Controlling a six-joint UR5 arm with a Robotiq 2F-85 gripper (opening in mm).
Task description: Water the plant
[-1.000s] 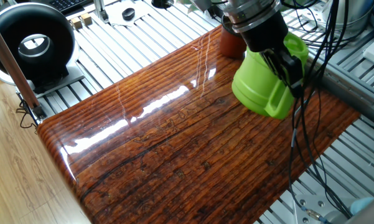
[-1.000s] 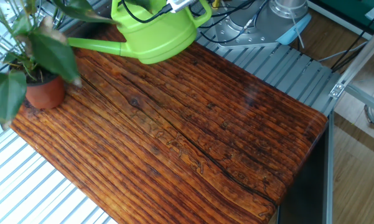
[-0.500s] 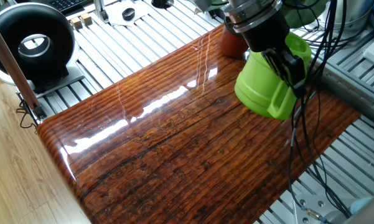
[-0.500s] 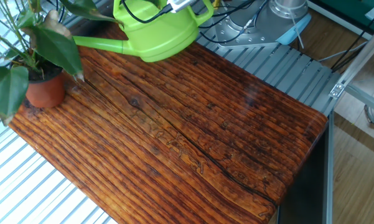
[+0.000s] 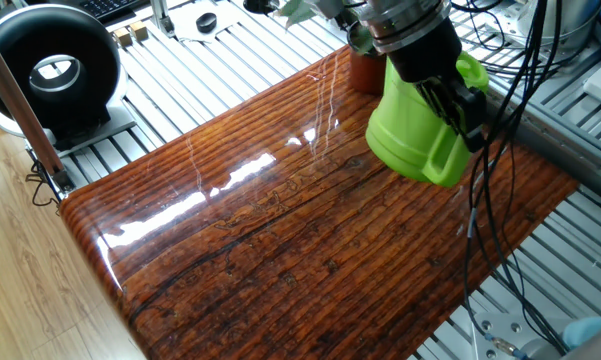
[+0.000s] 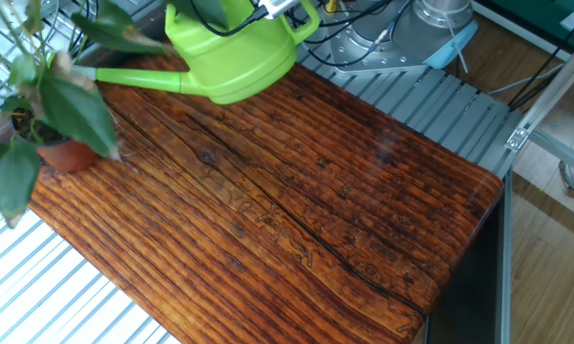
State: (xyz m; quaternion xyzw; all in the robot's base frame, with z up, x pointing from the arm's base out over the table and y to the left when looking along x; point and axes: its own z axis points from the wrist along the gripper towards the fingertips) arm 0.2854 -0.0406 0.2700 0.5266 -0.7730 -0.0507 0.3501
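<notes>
our gripper (image 5: pixel 458 100) is closed on the handle of the watering can (image 6: pixel 231 57), held above the counter (image 6: pixel 296 201), spout touching the plant (image 6: pixel 48 124) leaves at the counter corner.

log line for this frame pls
phase: pouring approach | gripper: shut on can handle | can: lifted, tilted, spout toward plant | plant: tipped to one side at table corner | water: none visible

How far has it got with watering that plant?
Done: the gripper has the green watering can lifted off the wooden table. In hand: the can hangs in the air with its long spout reaching in among the leaves of the plant, above its terracotta pot. Left: no water shows in either view, so I cannot tell whether pouring has begun; afterwards the can must be set down.
</notes>
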